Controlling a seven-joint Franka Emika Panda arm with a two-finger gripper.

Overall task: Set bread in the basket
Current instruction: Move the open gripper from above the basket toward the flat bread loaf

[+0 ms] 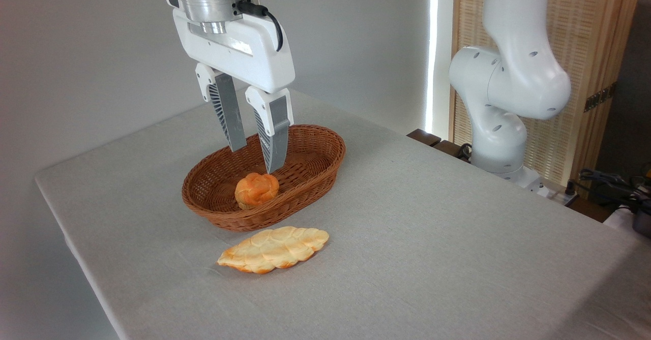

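A robotics lab or test room: a white robot arm point(508, 75) is mounted at 3 o'clock beside a cloth-covered table point(407, 238), with bare grey walls, a slatted wooden screen point(590, 50) and loose cables point(610, 182) behind.

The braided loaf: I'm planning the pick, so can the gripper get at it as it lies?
Probably yes. The braided loaf lies bare on the tablecloth in front of the wicker basket, nothing over it; the open gripper hangs above the basket.

Bread point(273, 249) on table point(432, 238) just before basket point(305, 185) — bun point(256, 189) inside, pincer point(254, 159) above.
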